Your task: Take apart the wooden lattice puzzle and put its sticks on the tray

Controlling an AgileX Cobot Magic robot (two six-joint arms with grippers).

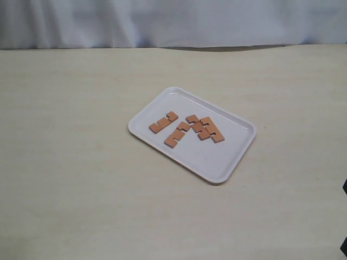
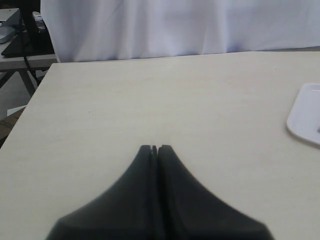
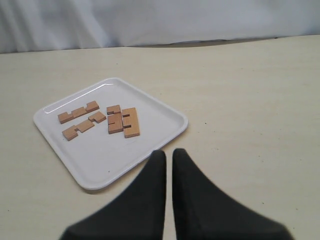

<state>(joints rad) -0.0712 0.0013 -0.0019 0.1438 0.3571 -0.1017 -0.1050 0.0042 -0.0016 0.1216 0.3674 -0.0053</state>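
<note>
We judge the work finished: the sticks [image 1: 187, 129] lie on the tray [image 1: 227, 169]; left fingers [image 2: 148, 167] and right fingers [image 3: 191, 182] are closed, empty; nothing remains.

- A pale cream counter [image 1: 81, 179] with a faint wood grain fills most of the view under soft, even light.
- A white curtain [image 1: 173, 21] hangs in loose folds along the counter's far edge.
- Beyond one corner of the counter stands a side table [image 2: 25, 50] with a dark top and thin legs, holding equipment too blurred to name.
</note>
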